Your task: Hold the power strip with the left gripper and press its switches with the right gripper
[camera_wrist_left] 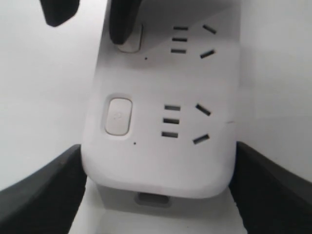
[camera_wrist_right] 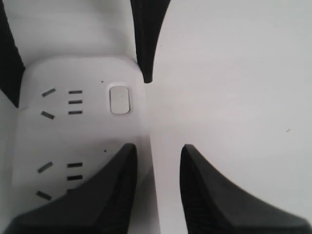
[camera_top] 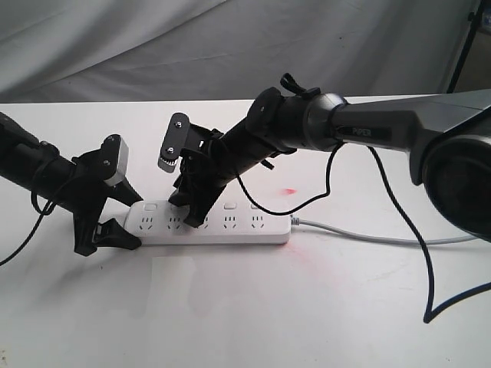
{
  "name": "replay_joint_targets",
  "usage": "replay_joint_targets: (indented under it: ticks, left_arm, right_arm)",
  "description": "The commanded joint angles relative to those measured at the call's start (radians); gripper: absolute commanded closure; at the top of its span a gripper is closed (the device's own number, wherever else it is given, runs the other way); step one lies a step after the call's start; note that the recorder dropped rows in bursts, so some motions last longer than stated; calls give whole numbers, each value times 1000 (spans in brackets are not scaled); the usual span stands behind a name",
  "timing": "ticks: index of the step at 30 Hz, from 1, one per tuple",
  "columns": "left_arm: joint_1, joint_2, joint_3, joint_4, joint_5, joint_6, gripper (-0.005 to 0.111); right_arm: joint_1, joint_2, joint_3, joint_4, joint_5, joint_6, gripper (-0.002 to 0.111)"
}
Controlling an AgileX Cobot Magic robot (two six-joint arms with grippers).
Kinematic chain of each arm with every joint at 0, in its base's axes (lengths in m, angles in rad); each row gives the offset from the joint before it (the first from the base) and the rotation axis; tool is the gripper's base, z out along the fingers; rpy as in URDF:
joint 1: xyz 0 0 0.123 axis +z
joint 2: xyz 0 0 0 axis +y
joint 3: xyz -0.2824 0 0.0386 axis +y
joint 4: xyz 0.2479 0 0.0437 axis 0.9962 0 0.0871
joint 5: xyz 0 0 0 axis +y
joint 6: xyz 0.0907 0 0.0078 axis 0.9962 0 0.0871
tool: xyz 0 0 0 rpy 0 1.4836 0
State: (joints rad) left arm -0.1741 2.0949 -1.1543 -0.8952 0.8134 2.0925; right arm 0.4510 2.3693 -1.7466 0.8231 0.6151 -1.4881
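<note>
The left arm is stretched in low from the left, and its slim black left tool (camera_top: pixel 132 222) is clamped across the rounded left end of the long, flat, white plastic power strip (camera_top: pixel 245 226), one finger against each long side. The thick black-and-grey right arm is angled steeply down over the middle, its bulky black right tool (camera_top: pixel 190 211) slightly parted and empty, one fingertip (camera_wrist_left: pixel 119 24) apparently laid on the second of the small white square switches (camera_top: pixel 229 207). The strip is laid flat on the white bench (camera_top: pixel 230 307) before a creased pale cloth backdrop (camera_top: pixel 153 46), its grey cable (camera_top: pixel 360 234) trailing rightward.
</note>
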Motion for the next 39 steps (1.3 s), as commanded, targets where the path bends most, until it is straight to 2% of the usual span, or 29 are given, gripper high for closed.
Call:
replay_joint_targets:
  ticks: [1,39]
  left_arm:
    - [-5,0,-5,-7,-5,2,42]
    - [-5,0,-5,-7,-5,2,42]
  right_arm:
    - [-4,26,6,-38,9,-4,78]
    - [17,70,6,-93,51,-5,78]
